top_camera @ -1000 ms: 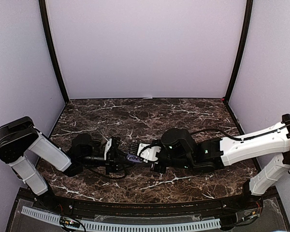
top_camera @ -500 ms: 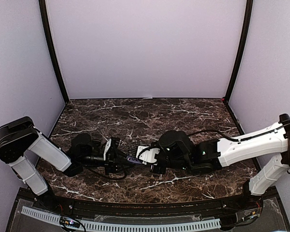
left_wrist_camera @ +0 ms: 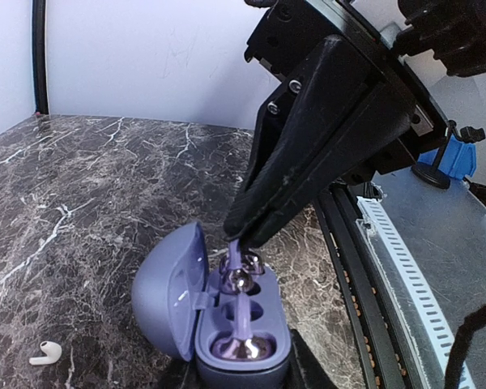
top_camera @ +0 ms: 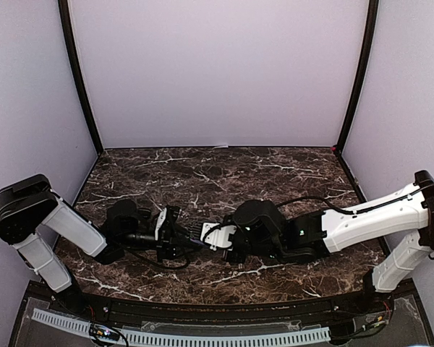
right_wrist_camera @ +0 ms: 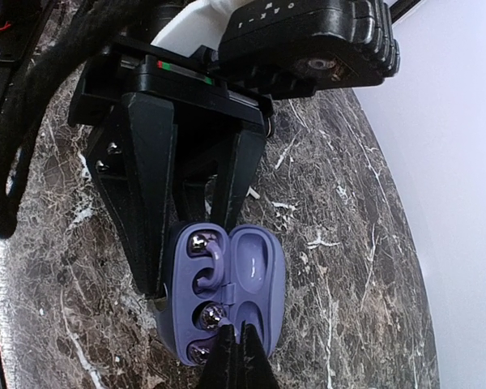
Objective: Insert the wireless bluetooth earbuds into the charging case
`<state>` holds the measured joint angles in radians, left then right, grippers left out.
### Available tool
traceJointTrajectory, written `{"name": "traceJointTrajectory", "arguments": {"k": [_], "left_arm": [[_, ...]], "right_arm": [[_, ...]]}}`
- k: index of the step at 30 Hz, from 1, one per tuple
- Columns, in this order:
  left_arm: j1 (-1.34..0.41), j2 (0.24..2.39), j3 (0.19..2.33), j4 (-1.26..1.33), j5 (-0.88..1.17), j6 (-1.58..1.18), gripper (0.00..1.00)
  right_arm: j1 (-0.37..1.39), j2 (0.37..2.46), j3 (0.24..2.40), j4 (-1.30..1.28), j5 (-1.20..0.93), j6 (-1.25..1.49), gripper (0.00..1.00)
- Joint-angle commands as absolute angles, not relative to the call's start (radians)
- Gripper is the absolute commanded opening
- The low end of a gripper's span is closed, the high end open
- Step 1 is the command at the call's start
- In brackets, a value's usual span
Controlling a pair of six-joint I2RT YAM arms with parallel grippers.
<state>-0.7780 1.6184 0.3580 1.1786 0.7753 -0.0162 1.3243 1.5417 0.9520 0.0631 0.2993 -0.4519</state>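
Note:
The purple charging case [left_wrist_camera: 245, 350] lies open, its lid [left_wrist_camera: 166, 292] swung to the back, and my left gripper [left_wrist_camera: 243, 378] is shut on its base. In the right wrist view the left gripper's black fingers [right_wrist_camera: 146, 211] flank the case [right_wrist_camera: 263, 267]. One purple earbud [left_wrist_camera: 241, 347] sits in the near slot. My right gripper [right_wrist_camera: 235, 347] is shut on the stem of a second purple earbud [right_wrist_camera: 211, 314], whose shiny head [left_wrist_camera: 238, 279] is at the far slot. From above, the two grippers meet at the case [top_camera: 197, 235].
A loose white earbud [left_wrist_camera: 46, 352] lies on the dark marble table [left_wrist_camera: 81, 186] left of the case. The black rail and cable track [left_wrist_camera: 405, 267] run along the near edge. Lilac walls enclose the table.
My right arm has come down slightly, bringing its gripper and the held earbud closer over the case. The left gripper and case have stayed put.

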Motion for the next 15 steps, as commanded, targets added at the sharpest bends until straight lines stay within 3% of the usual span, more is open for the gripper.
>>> {"name": "traceJointTrajectory", "arguments": {"k": [1,15], "left_arm": [[-0.781,1.612,0.352,1.235,0.796,-0.025,0.12],[-0.781,1.608,0.342,1.258,0.796,-0.025,0.12]], "right_arm": [[1.344,1.565,0.971,0.060,0.316,-0.460,0.00],[1.355,1.536,0.955,0.049,0.261,-0.460,0.00]]}}
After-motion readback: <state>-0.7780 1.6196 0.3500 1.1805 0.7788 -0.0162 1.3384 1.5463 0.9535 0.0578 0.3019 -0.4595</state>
